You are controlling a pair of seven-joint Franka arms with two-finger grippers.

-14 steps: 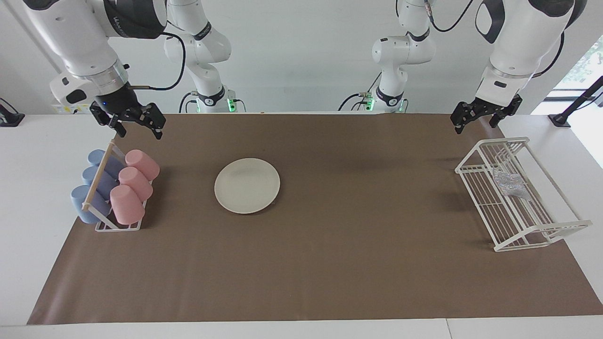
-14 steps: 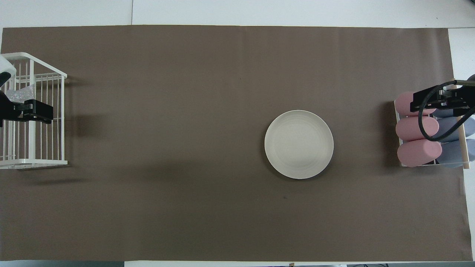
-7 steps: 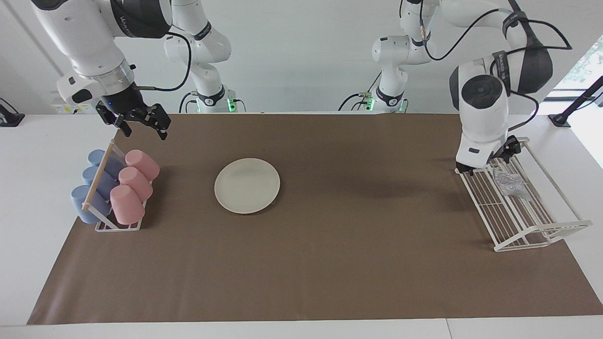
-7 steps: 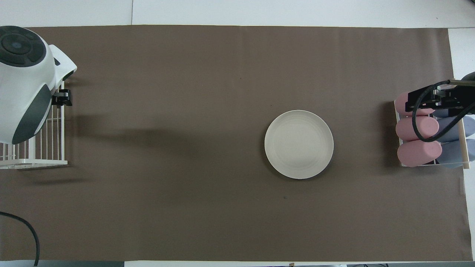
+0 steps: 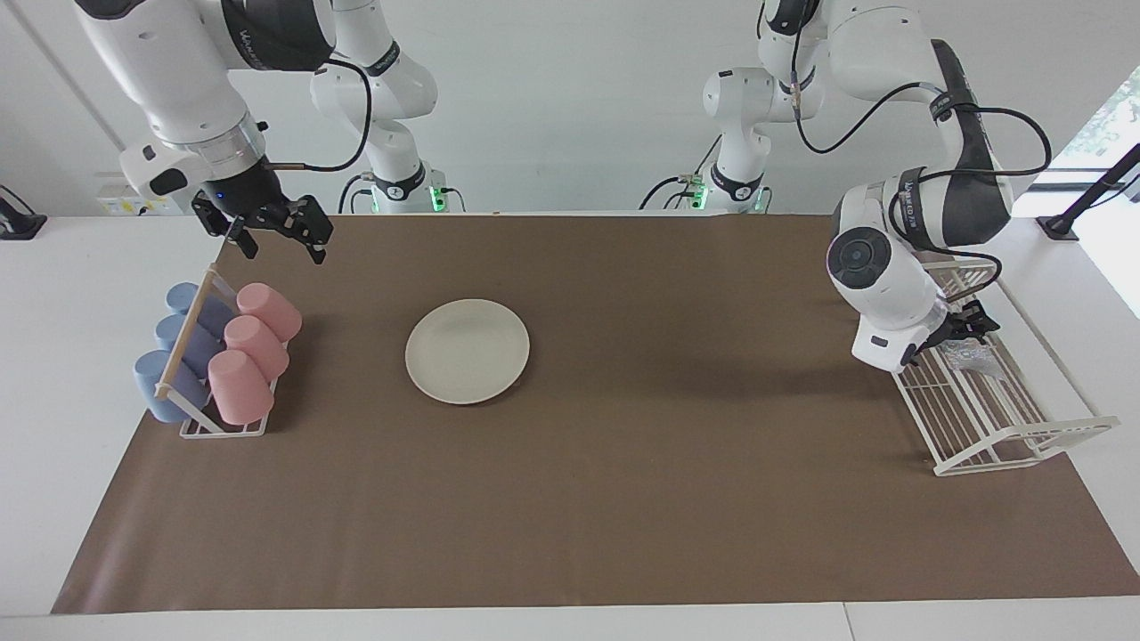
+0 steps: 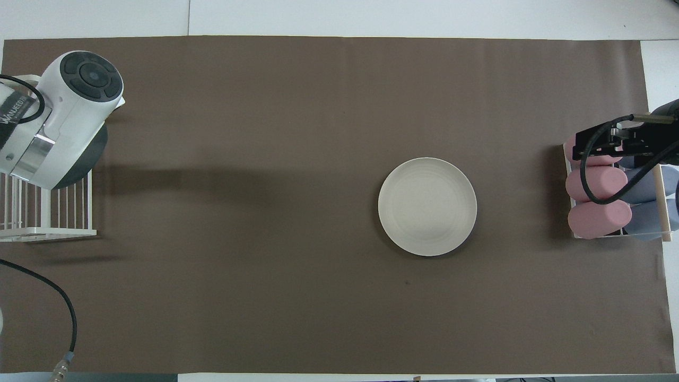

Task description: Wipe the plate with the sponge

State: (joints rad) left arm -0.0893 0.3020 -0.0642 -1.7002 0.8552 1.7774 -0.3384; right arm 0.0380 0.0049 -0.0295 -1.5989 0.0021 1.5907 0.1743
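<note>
Left gripper (image 5: 971, 322) is lowered into the white wire dish rack (image 5: 997, 418) at the left arm's end of the table, just above the sponge (image 5: 975, 356); its fingers are mostly hidden by the wrist, so spread is taken as wide, and contact with the sponge cannot be told. In the overhead view this gripper is covered by the arm's own wrist. Right gripper (image 5: 276, 233) is held in the air over the brown mat (image 5: 623, 499), beside the cup rack's end nearer the robots; fingers are spread apart, nothing is held or touched.

Brown mat is laid over most of the white table (image 5: 53, 356). Relative to the plate: the plate (image 5: 468, 350) is set flat on the mat, bare, toward the right arm's end of the table. Dish rack is placed well apart from the plate toward the left arm's end; the silvery sponge is seen lying in it. Cup rack (image 5: 209, 392) is near the plate toward the right arm's end; three pink cups (image 5: 254, 352) are laid on their sides in the row closest to the plate, three blue cups (image 5: 178, 352) in the outer row.

Writing "WANJEODY" or similar is seen on the left arm's band in the overhead view; not fully readable.
</note>
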